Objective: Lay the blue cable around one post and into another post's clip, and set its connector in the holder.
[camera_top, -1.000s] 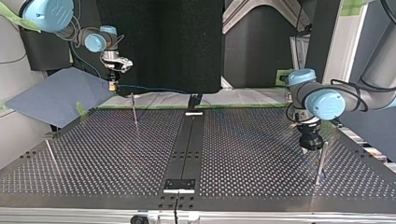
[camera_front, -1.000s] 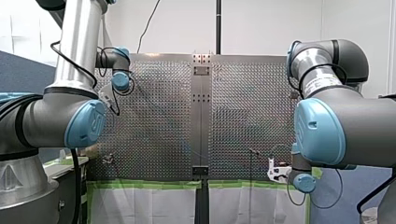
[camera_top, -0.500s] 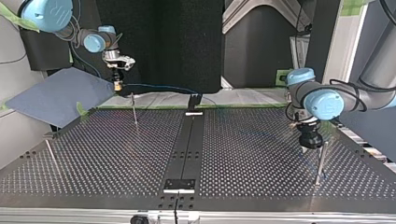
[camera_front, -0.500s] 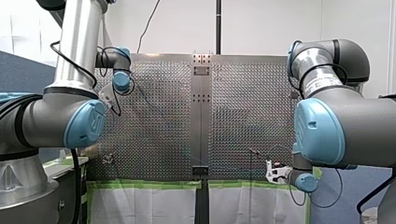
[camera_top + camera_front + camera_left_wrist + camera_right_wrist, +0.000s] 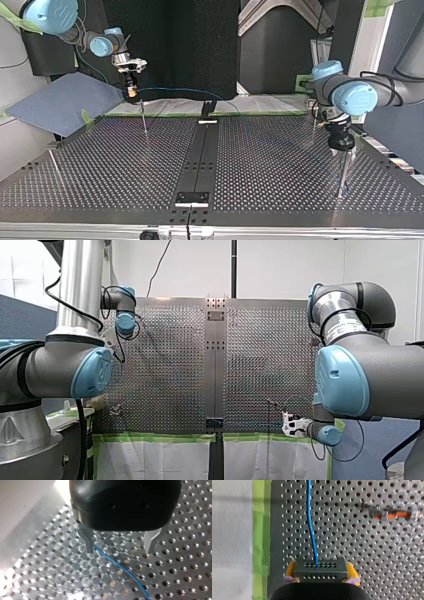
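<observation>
Right wrist view: my right gripper point(image 5: 319, 565) pinches the black connector point(image 5: 320, 572) between its yellow pads, the block held square across the jaws. The blue cable point(image 5: 310, 527) leaves the connector's front face and runs ahead of the gripper over the perforated table point(image 5: 362, 555), alongside a strip of green tape point(image 5: 260, 542). A blurred metal piece with an orange part point(image 5: 392, 515) lies further ahead, well apart from the cable.

Seen in the top view, that gripper hangs at ten o'clock, above the table's far edge. The cable sags from it toward twelve o'clock, past a black fixture point(image 5: 207, 107) on the dark centre strip. A thin post point(image 5: 144, 120) stands just below the gripper. A second post point(image 5: 55, 167) stands at eight o'clock, near the table's side edge.

My left gripper point(image 5: 343, 152) hangs at three o'clock in the same view, directly above a third post point(image 5: 342, 175). Whether it touches that post cannot be told.

Its wrist camera shows the black body and two metal fingers point(image 5: 86, 540) spread wide, holding nothing. The blue cable passes just beside one fingertip, on its inner side, and runs on across the perforated plate beneath. Contact between finger and cable cannot be made out.
</observation>
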Controlling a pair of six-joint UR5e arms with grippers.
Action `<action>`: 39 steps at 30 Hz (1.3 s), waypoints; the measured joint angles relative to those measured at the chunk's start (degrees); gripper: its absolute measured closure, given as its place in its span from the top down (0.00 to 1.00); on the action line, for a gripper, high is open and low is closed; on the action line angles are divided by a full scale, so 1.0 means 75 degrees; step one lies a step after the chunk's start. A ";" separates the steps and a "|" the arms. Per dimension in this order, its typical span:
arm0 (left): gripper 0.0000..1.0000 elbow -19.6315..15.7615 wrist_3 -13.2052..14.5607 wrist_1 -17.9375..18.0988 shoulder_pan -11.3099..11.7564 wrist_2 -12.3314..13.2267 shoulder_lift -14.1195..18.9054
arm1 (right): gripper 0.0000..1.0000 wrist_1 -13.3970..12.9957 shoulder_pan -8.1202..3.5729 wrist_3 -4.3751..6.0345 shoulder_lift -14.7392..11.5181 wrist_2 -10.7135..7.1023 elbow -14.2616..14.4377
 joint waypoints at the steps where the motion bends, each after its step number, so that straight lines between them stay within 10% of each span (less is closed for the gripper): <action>1: 1.00 -0.0057 0.0035 0.0048 0.0015 0.0000 0.0057 | 0.00 0.0007 0.0002 0.0000 0.0000 -0.0057 0.0000; 21: 1.00 -0.1365 0.1263 -0.0975 0.0052 -0.0431 0.1417 | 0.00 0.0190 0.0005 -0.0030 -0.0020 -0.0460 -0.0027; 28: 1.00 -0.1149 0.1685 -0.1399 0.0018 -0.0160 0.1839 | 0.00 0.0256 0.0020 -0.0038 -0.0022 -0.0410 -0.0056; 39: 1.00 -0.0403 0.2441 -0.2153 0.0016 -0.0622 0.2595 | 0.00 0.0342 0.0030 -0.0039 -0.0044 -0.0404 -0.0078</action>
